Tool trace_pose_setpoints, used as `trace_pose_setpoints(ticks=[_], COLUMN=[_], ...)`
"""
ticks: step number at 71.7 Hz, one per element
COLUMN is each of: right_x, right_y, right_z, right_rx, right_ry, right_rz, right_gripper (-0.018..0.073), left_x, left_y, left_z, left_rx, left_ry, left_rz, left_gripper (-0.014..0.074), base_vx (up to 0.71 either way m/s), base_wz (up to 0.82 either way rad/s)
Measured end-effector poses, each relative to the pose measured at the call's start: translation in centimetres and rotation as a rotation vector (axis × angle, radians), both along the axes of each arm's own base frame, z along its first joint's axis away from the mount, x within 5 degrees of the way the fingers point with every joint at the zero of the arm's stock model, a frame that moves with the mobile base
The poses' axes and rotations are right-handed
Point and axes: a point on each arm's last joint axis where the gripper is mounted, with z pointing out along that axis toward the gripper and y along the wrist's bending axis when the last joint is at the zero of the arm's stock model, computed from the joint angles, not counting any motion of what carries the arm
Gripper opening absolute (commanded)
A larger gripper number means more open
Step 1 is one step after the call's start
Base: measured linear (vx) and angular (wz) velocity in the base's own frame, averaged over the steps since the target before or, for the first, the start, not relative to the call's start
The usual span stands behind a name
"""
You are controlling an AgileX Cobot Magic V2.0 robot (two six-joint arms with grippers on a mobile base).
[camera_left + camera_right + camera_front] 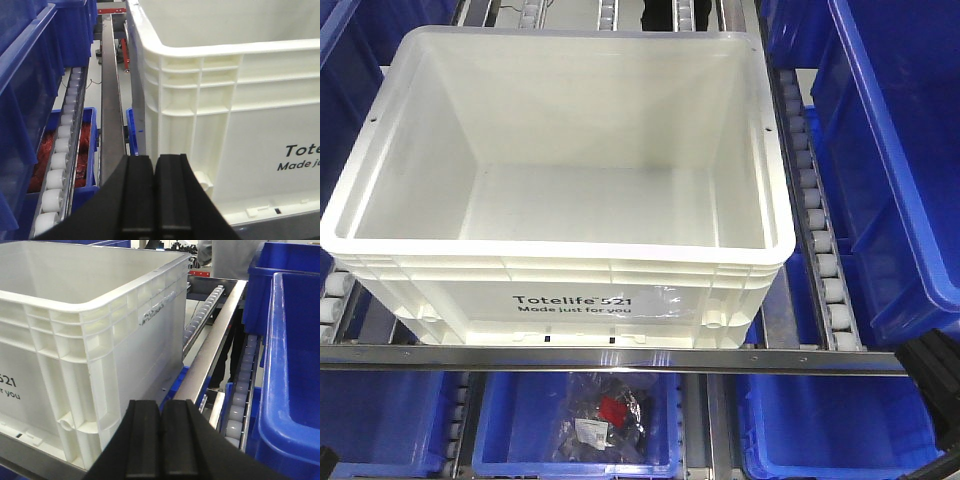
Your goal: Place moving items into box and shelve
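Note:
The white box [570, 285] with black print "Totelife 521" rests on the roller shelf, and what shows of its inside is bare. No moving items show in any view. My left gripper [155, 160] is shut with nothing between its fingers, just off the box's near left corner [175, 115]. Off the box's near right corner [85, 365], my right gripper [161, 405] is shut too and holds nothing. The right gripper shows in the front view.
Blue bins [890, 160] stand to the right of the box and in the row below [570, 420], one holding a bagged red item [612, 410]. Roller tracks [815, 220] and metal rails [215, 345] flank the box. A low blue bin with red contents [65, 155] sits at left.

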Motion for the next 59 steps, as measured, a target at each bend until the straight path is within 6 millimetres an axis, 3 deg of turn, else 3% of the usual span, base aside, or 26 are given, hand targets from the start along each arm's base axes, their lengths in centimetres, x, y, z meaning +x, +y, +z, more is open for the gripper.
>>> trace_pose_setpoints(ticks=[59], right_x=[0.00], right_y=[0.00], right_z=[0.03], right_rx=[0.002], right_ry=[-0.002], right_rz=[0.000], right_gripper=[-0.0015], left_x=[0.00], left_y=[0.00], left_z=[-0.04], left_rx=[0.000], left_ry=[0.001], left_rz=[0.000], left_gripper=[-0.0027], base_vx=[0.00], base_wz=[0.00])
